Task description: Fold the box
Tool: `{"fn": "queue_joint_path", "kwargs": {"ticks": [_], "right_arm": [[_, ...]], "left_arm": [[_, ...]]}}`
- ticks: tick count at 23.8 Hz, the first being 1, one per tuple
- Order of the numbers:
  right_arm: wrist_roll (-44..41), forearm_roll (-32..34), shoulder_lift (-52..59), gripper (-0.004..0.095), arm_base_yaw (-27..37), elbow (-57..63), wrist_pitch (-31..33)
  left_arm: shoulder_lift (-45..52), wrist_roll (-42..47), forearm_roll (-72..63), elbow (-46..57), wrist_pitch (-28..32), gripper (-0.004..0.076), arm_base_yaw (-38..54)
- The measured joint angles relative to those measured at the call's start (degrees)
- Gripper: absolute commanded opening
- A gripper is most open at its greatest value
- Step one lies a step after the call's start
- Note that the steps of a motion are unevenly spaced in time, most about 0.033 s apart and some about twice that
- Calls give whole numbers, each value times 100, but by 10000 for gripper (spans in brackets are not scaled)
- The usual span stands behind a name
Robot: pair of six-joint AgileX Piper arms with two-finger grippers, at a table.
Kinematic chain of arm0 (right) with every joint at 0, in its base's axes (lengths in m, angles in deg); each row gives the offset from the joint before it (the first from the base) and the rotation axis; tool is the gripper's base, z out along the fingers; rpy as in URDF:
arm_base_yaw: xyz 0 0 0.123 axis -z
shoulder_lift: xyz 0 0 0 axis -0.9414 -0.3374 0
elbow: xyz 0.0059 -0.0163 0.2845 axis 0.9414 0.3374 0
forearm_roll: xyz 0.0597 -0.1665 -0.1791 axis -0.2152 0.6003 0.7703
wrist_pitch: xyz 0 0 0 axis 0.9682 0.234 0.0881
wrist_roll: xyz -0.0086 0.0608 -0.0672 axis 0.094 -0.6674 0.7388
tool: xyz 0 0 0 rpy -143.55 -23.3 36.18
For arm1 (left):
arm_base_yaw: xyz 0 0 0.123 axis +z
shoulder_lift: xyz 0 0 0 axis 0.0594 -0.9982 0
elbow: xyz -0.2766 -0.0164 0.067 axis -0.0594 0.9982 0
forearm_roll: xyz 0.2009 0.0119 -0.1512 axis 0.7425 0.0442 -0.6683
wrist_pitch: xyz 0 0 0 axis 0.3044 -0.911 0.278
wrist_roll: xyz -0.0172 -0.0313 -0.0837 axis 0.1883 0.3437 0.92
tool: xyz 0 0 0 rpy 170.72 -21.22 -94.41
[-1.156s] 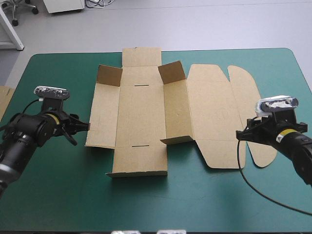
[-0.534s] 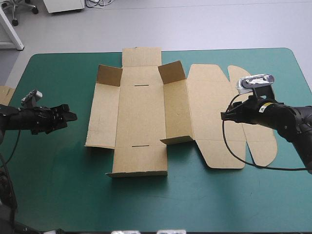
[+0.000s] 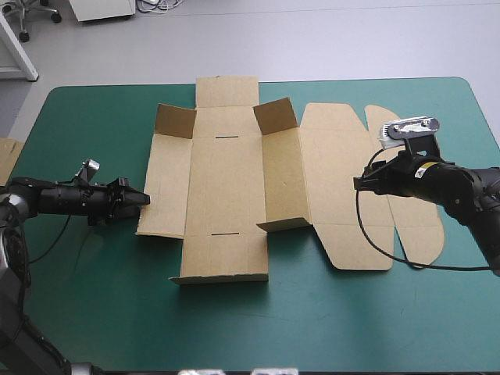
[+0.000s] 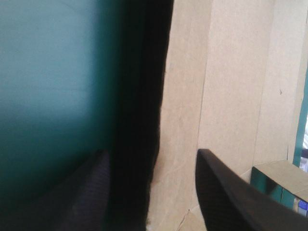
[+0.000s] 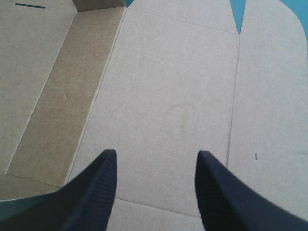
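The brown box [image 3: 226,180] lies as a cut sheet in the middle of the table, with two small corner flaps raised at its far side and the lid panel [image 3: 336,187] flat on the right. My left gripper [image 3: 143,200] is low at the sheet's left edge. In the left wrist view this gripper [image 4: 153,153] is open, and the box's edge [image 4: 183,120] runs between its fingers. My right gripper [image 3: 358,184] hovers over the lid panel. In its own view the right gripper [image 5: 156,152] is open above the bare board [image 5: 183,96], holding nothing.
An edge of more brown board [image 3: 8,160] shows at the table's left edge. The teal-green cover [image 3: 312,328] is bare in front of the box. The rounded lid flap [image 3: 418,234] reaches toward the table's right edge.
My left gripper drew back to the left, then came forward and down to the box's left edge. My right gripper moved from the table's right side over the lid panel and now holds still.
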Motion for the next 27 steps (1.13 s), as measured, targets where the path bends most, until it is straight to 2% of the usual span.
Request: {"fn": "queue_joint_path", "kwargs": {"ticks": [7,9,10,11,13,19,25,27], "right_arm": [[-18,17,0,471,0,0,-23],[-18,34,0,466,0,0,-30],[-18,33,0,466,0,0,-30],[-21,33,0,466,0,0,-34],[-21,36,0,466,0,0,-36],[-25,36,0,466,0,0,-46],[-51,340,0,466,0,-325,15],[-148,472,0,466,0,-563,59]], "left_arm": [[-275,-157,-210,-63,-258,395,-424],[-275,-197,-222,-64,-264,363,-553],[-276,-211,-222,-64,-264,271,-608],[-276,-240,-182,-69,-258,141,-656],[-276,-246,-168,-69,-232,-6,-667],[-161,-187,94,-386,-103,-10,-845],[-81,556,1876,-1745,-26,-10,-1617],[-81,851,2555,-2536,-147,-10,-2045]]}}
